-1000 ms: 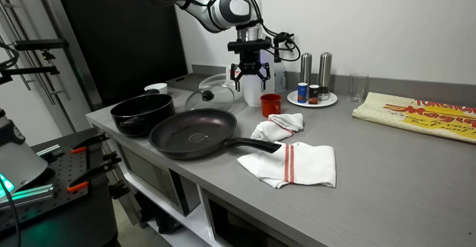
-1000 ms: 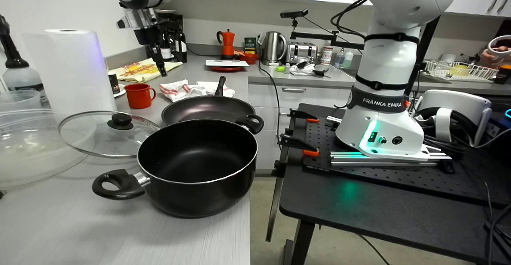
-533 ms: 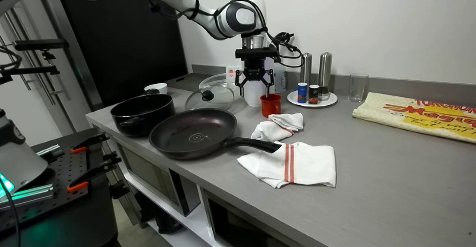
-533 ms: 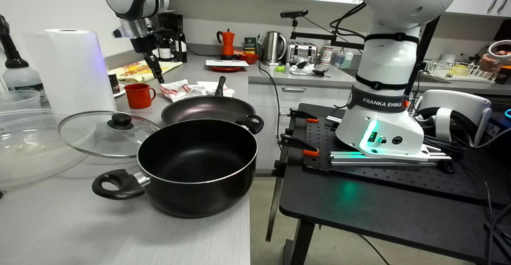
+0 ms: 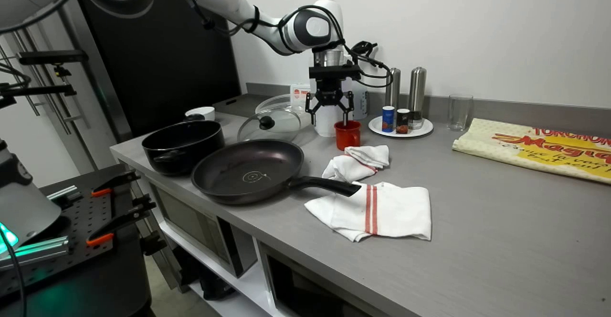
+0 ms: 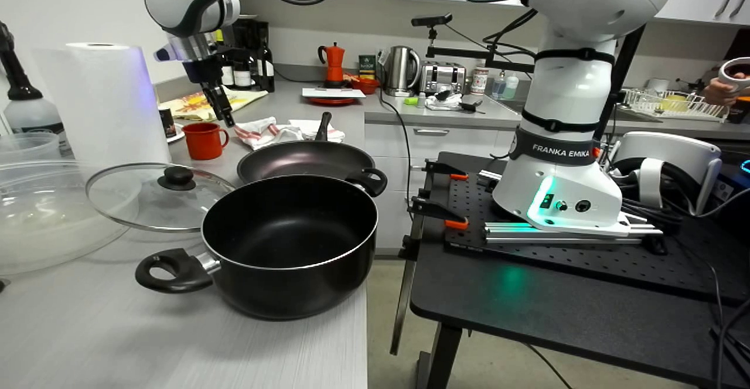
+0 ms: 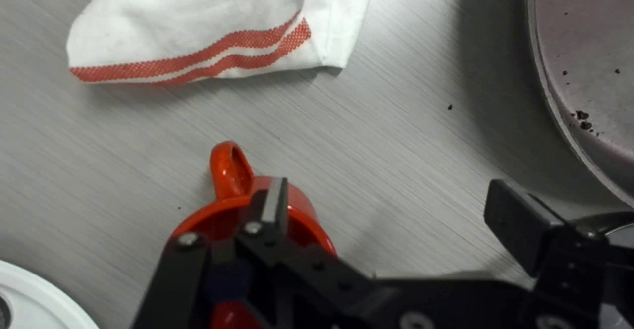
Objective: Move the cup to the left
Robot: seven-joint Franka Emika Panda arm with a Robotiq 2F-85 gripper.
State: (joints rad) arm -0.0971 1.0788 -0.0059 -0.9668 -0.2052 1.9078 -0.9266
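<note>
Red, glossy, looks light, stiff; best pinch the cup (image 6: 202,143) by its wall. Holds nothing between spread jaws.

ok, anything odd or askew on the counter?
Yes, two things. In the wrist view, dark flecks inside the frying pan stand out against the bare surface around them; residue or damage, can't tell. The glass lid looks tilted beside the black pot, not lying flat. The red cup stands upright.
</note>
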